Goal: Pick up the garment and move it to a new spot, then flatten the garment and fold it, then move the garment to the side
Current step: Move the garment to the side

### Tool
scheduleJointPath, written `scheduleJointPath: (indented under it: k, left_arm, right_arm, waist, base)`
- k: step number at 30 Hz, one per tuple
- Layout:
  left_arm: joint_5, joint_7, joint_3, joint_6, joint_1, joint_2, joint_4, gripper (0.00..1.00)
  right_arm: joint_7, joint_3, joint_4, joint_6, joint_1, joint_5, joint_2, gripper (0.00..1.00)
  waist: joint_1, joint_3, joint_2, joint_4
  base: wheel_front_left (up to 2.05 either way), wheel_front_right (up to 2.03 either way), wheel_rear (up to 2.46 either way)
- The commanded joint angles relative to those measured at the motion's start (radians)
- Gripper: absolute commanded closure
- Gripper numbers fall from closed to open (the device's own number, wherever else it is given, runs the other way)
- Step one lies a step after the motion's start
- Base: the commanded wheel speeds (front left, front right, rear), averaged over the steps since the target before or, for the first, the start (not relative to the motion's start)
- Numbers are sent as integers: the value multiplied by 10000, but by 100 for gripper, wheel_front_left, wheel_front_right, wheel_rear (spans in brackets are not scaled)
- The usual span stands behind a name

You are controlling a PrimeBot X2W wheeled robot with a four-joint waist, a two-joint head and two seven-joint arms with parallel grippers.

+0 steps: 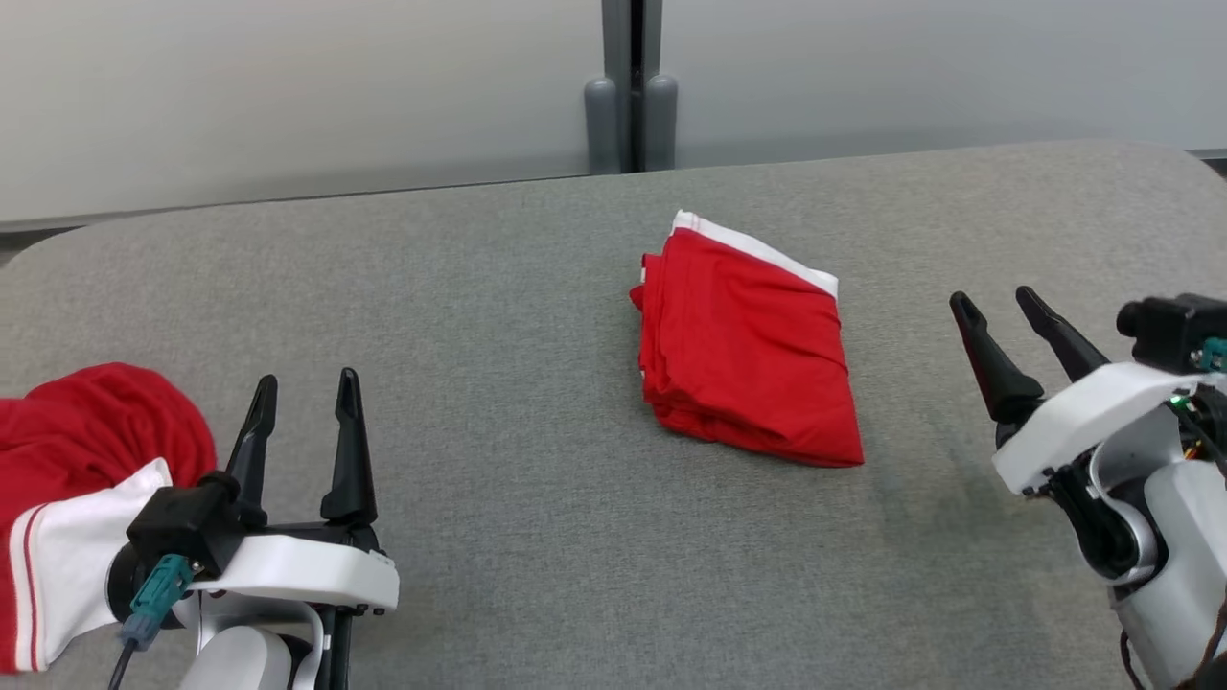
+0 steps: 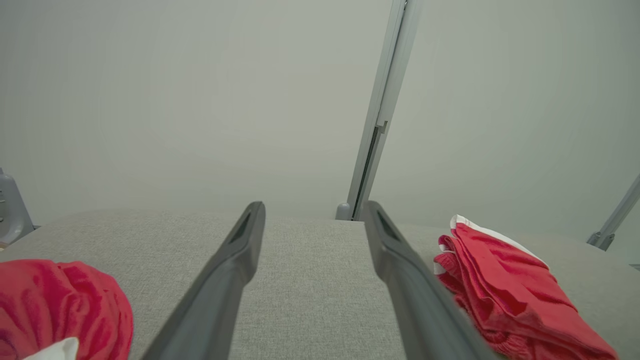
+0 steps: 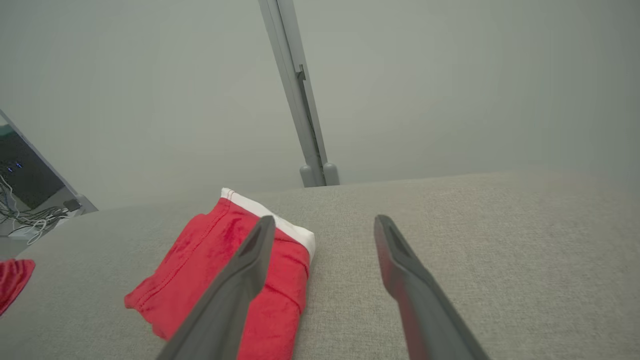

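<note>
Nearest the robot, at the lower left of the head view, the left gripper [image 1: 307,378] is held well above the counter [image 1: 479,287], its jaws spread apart with nothing between them. Just to its left, a crumpled red-and-white cloth [image 1: 86,431] is heaped at the counter's near left edge; whether it is touched by the arm cannot be told. At the lower right, the right gripper [image 1: 992,295] is seen tilted toward the left, its jaws likewise released and empty, with grey counter fabric visible between the fingers.

Farther out, near the middle of the counter and somewhat right of centre, the folded garment [image 1: 743,350] is laid flat as a compact red stack, with a white band along its far edge. It is well apart from the left gripper and nearer to the right one, yet touched by neither. In the right wrist view it is partly covered by the gripper's own finger.

Beyond the garment, the counter's rounded far edge is met by a pale wall [image 1: 288,86], divided by a grey upright post [image 1: 631,96].
</note>
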Motion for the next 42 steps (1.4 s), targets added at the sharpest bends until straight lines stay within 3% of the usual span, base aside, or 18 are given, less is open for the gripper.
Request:
scheduleJointPath:
  k: [1,16,22,24,25,26,38,42]
  left_arm:
    - [76,10,-27,21,-174,20,-15,0]
    - [174,-17,-427,-162,-899,-302,179,0]
    - [163,-50,-436,-198,-920,-357,328,0]
    - [175,-60,-437,-196,-941,-374,377,0]
    - [177,-57,-433,-198,-943,-376,396,0]
    - [177,-62,-427,-210,-939,-363,418,0]
    - [275,30,-665,-401,-1088,-183,440,0]
    - [352,143,-911,-559,-1162,-184,371,0]
  right_arm:
    - [391,167,202,0,-354,227,-144,0]
    - [3802,643,3333,0,-2619,2387,-446,0]
    - [4122,774,3887,0,-2660,2962,-367,0]
    - [4045,858,3945,0,-2678,3075,-395,53]
    - [3981,914,3953,0,-2696,3116,-399,67]
    - [3901,970,3937,0,-2709,3128,-394,100]
    - [2675,1777,3663,0,-2782,3586,-599,100]
    - [2445,2118,3659,0,-2838,3794,-667,100]
  waist:
    - [0,299,0,373]
    - [0,1471,0,2061]
    - [0,1515,0,2308]
    - [0,1498,0,2311]
    - [0,1485,0,2297]
    - [0,1465,0,2266]
    - [0,941,0,964]
    - [0,802,0,146]
  base:
    - [0,0,0]
    - [0,0,0]
    - [0,0,0]
    - [0,0,0]
    - [0,0,0]
    - [0,0,0]
    - [0,0,0]
    - [0,0,0]
